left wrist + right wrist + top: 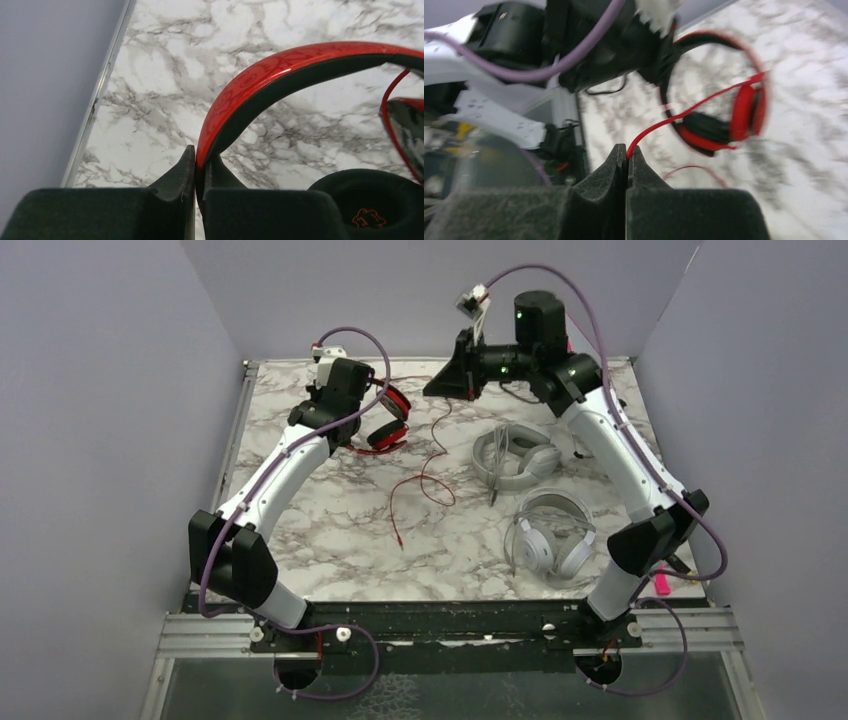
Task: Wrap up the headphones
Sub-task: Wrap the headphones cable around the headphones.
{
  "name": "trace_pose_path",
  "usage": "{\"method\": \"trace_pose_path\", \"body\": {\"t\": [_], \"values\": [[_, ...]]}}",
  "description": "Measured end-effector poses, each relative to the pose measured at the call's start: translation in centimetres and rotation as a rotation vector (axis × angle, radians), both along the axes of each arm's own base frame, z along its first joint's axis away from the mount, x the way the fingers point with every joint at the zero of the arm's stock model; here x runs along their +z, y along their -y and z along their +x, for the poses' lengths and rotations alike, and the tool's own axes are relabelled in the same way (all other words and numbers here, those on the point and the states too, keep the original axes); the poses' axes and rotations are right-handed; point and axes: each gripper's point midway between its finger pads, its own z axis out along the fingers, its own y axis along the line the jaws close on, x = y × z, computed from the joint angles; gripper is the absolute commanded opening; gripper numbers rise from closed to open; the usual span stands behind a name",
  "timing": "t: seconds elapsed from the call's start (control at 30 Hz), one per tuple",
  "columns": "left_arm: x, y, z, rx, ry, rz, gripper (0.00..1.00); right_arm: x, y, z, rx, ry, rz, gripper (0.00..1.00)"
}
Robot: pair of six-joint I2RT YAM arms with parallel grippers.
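left gripper (pixel 197 160): pinching the red headband (pixel 280 65) | right gripper (pixel 626 152): pinching the red cable (pixel 684 114) | red-and-black headphones (pixel 388 418): far left of the marble table (pixel 330 530) | grey headphones (pixel 515 457) and white headphones (pixel 550 535): lying on the right

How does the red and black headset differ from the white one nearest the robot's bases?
Colour: the red-and-black headset has a red band and black pads; the white headset is white-silver throughout.
Hold: the left pincer is shut on the red-and-black headset's band; the white headset lies free on the table.
Cable: the right pincer pinches the red-and-black headset's red cable; nothing grips the white headset.
Both are over-ear sets.
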Motion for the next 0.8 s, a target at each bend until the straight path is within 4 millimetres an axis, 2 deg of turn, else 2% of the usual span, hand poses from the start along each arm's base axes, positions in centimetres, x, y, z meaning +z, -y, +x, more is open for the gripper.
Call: {"method": "trace_pose_path", "body": {"t": [0.07,0.17,0.27,0.3,0.37,0.47,0.57,0.7,0.8], "values": [[1.3,0.1,0.8,0.009,0.036,-0.055,0.0,-0.7,-0.9,-2.5,0.037,-0.034,0.022,0.01],[4.3,0.6,2.4,0.024,0.128,-0.132,0.0,-2.5,-4.0,-6.7,0.127,-0.104,0.038,0.01],[7.7,1.1,3.4,0.03,0.221,-0.188,0.0,-4.9,-6.5,-9.1,0.168,-0.163,0.052,0.01],[9.0,1.3,3.7,0.031,0.257,-0.213,0.0,-5.6,-6.9,-9.2,0.161,-0.175,0.059,0.01],[10.5,1.4,4.0,0.034,0.296,-0.245,0.0,-6.9,-7.5,-9.1,0.129,-0.19,0.072,0.01],[12.3,1.5,4.3,0.038,0.342,-0.309,0.0,-7.8,-7.3,-8.3,0.05,-0.177,0.112,0.04],[13.6,2.0,4.5,0.019,0.363,-0.372,0.0,-7.5,-6.5,-8.1,-0.014,-0.143,0.182,0.04],[14.9,3.6,4.5,-0.051,0.373,-0.478,0.0,-6.4,-5.9,-7.9,-0.059,-0.095,0.278,0.04],[15.7,4.6,4.0,-0.107,0.37,-0.552,0.0,-7.0,-5.8,-7.4,-0.094,-0.086,0.305,0.04]]}}
